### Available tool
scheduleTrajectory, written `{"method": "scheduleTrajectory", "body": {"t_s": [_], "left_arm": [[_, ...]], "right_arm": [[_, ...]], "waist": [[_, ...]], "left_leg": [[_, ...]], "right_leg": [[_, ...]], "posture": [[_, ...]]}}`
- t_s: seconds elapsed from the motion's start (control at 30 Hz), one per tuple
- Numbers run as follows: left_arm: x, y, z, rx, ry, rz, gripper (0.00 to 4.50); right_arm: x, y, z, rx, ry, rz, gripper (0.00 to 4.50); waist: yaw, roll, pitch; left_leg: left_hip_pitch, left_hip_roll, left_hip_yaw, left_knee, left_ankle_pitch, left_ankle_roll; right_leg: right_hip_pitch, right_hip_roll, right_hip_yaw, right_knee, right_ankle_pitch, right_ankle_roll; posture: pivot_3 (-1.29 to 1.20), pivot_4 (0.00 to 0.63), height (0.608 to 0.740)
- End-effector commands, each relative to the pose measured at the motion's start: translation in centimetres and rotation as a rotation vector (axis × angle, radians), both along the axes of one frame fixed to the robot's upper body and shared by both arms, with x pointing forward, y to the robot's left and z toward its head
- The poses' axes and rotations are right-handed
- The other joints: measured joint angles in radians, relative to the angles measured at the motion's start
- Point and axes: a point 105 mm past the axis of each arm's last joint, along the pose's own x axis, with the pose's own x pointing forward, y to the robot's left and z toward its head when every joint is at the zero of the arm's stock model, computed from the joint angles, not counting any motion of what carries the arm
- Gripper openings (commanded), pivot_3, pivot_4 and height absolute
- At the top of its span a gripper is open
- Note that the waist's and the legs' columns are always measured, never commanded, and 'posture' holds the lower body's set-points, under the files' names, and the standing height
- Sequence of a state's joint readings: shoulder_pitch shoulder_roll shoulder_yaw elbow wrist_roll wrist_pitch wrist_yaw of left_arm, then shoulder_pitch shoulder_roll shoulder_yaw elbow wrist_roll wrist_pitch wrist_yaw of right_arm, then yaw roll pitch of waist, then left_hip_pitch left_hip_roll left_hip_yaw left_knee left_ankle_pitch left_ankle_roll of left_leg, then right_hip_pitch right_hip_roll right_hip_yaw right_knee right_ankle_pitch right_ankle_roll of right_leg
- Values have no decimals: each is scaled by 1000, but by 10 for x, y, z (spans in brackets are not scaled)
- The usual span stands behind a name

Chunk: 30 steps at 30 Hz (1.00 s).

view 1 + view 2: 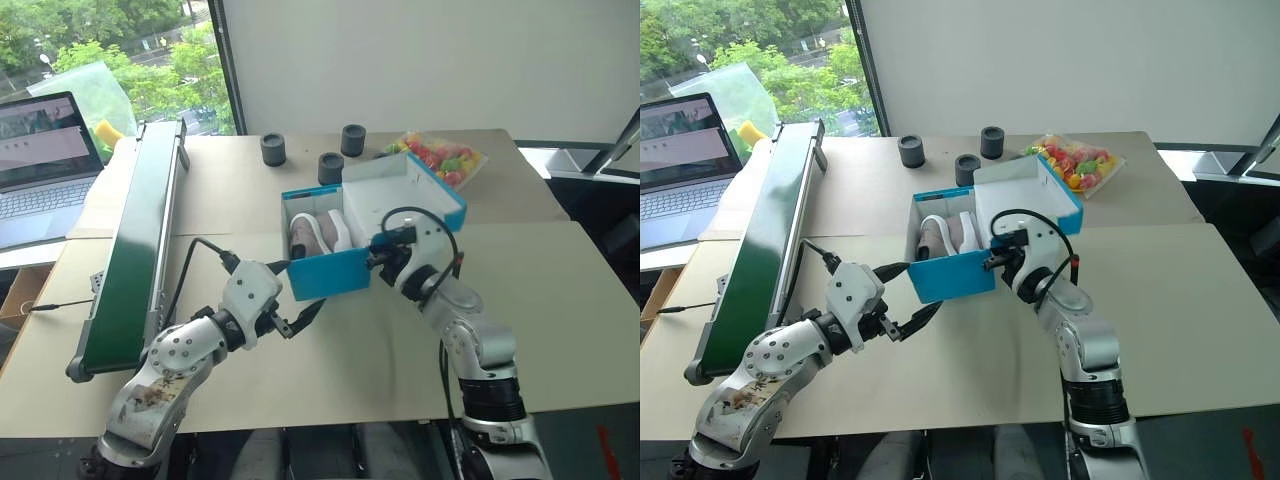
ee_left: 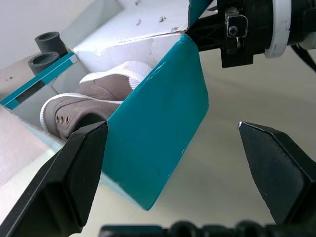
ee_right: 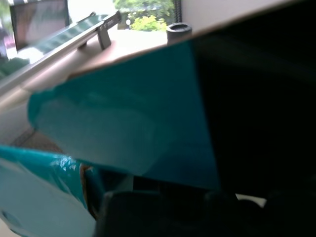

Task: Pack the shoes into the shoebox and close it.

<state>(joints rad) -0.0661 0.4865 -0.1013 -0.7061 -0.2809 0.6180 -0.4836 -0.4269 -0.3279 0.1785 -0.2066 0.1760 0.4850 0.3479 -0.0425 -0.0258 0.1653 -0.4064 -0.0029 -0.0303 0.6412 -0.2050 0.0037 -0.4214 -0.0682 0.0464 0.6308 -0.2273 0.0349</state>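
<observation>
1. Two shoes (image 1: pixel 318 232) of greyish-beige fabric, with white rubber soles, lie side by side inside the shoebox (image 1: pixel 330 272), which is a bright blue cardboard rectangle with a pale whitish interior.
2. Its flip lid (image 1: pixel 400 195) stands open, leaning back toward 1 o'clock, its white underside facing up.
3. The shoebox sits near the middle of the beige table (image 1: pixel 560 300), with three dark grey cylindrical cups (image 1: pixel 273 149) just beyond it at 11 to 12 o'clock.
4. A clear bag of bright candies (image 1: pixel 445 157) lies at 1 o'clock; a long green conveyor (image 1: pixel 140 240) runs along at 9 o'clock, a laptop (image 1: pixel 40 160) past it.
5. The left gripper (image 1: pixel 295 318) reaches in from 7 o'clock, its black fingers (image 2: pixel 74 173) spread wide, released, at the box's near corner.
6. The right gripper (image 1: pixel 378 252) comes from 5 o'clock, fingers clenched, at the box's near right corner by the lid's edge; whether it pinches cardboard I cannot tell.
</observation>
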Motion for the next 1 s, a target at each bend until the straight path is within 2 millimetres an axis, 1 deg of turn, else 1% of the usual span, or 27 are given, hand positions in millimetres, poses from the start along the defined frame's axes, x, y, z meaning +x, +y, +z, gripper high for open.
{"method": "scheduleTrajectory", "body": {"t_s": [0.03, 0.07, 0.1, 0.2, 0.27, 0.37, 0.43, 0.57, 0.67, 0.73, 0.8, 0.87, 0.9, 0.93, 0.97, 1.0], "left_arm": [[0, 1, 7, -12, -25, 5, 4500], [0, 1, 7, -15, -24, 8, 4500], [0, 1, 7, -16, -24, 11, 4500], [0, 2, 6, -18, -26, 21, 4500], [-2, 2, 6, -19, -29, 29, 4500], [-4, 3, 5, -19, -26, 53, 4500], [-6, 8, 5, -21, -24, 92, 4500], [-16, 23, 10, -42, -13, 172, 4500], [-20, 29, 12, -44, -8, 205, 4500], [-23, 30, 13, -45, -5, 216, 4500], [-24, 31, 13, -46, -2, 219, 4500], [-24, 29, 12, -46, 3, 218, 4500], [-24, 28, 11, -47, 5, 215, 4500], [-24, 27, 11, -49, 5, 214, 4500], [-24, 26, 11, -51, 5, 214, 4500], [-24, 26, 11, -52, 4, 214, 4500]], "right_arm": [[-17, 25, 19, -716, -574, 197, 14], [-18, 25, 18, -828, -668, 230, 14], [-17, 24, 19, -860, -709, 237, 14], [-10, 19, 24, -915, -794, 239, 14], [-2, 18, 30, -922, -819, 227, 14], [5, 21, 43, -855, -827, 211, 14], [8, 27, 49, -816, -816, 220, 14], [5, 51, 63, -674, -782, 266, 14], [3, 65, 68, -603, -758, 296, 14], [2, 74, 66, -558, -717, 329, 14], [0, 85, 61, -486, -632, 380, 14], [0, 96, 50, -381, -437, 432, 14], [3, 98, 36, -376, -293, 451, 14], [7, 97, 22, -434, -225, 454, 14], [15, 90, 7, -490, -130, 419, 14], [20, 84, -2, -529, -73, 391, 14]], "waist": [[0, 0, 0], [0, 0, 0], [-1, 0, 0], [0, -1, 0], [0, -2, 1], [0, -2, 1], [1, -2, 1], [-3, -2, 1], [1, -2, 1], [4, -2, 1], [6, -2, 1], [5, -2, 1], [4, -2, 1], [4, -2, 1], [4, -2, 1], [6, -2, 1]], "left_leg": [[0, -1, 1, 1, 0, 0], [0, -1, 2, 1, 0, 0], [0, 0, 2, 1, 0, 0], [1, 1, 2, 0, 0, -1], [1, 1, 3, 0, 0, -1], [1, 1, 3, 1, 0, -1], [1, 1, 2, 1, 0, -1], [1, 2, 2, 1, 0, -1], [1, 2, 0, 1, 0, -1], [2, 2, 0, 1, 0, -1], [2, 2, 0, 1, 0, -1], [2, 2, 0, 1, 0, -1], [2, 2, 0, 1, 0, -1], [2, 2, 0, 1, 0, -1], [2, 2, -1, 1, 0, -1], [2, 2, -1, 1, 0, -1]], "right_leg": [[-1, 0, 0, 0, 0, 1], [-1, -1, 0, -1, -1, 3], [0, 0, 0, -1, -3, 4], [0, 1, 0, -1, -2, 3], [-1, 1, 2, -1, 0, -1], [0, 1, 2, -1, 0, -1], [0, 1, 2, 0, 1, -1], [0, 1, 3, 0, 1, -1], [0, 0, 2, 2, 1, -1], [1, 0, 2, 2, 1, -1], [1, -1, 1, 2, 1, -1], [1, -1, 1, 2, 1, -1], [1, -1, 1, 2, 1, -1], [1, -1, 1, 2, 1, -1], [1, -1, 1, 3, 2, -2], [1, -1, 1, 4, 2, -2]], "posture": [[0, 150, 740], [0, 150, 740], [0, 150, 740], [0, 150, 740], [0, 150, 740], [0, 150, 740], [0, 150, 740], [0, 150, 740], [0, 150, 740], [0, 150, 740], [0, 150, 740], [0, 150, 740], [0, 150, 740], [0, 150, 740], [0, 150, 740], [0, 150, 740]]}}
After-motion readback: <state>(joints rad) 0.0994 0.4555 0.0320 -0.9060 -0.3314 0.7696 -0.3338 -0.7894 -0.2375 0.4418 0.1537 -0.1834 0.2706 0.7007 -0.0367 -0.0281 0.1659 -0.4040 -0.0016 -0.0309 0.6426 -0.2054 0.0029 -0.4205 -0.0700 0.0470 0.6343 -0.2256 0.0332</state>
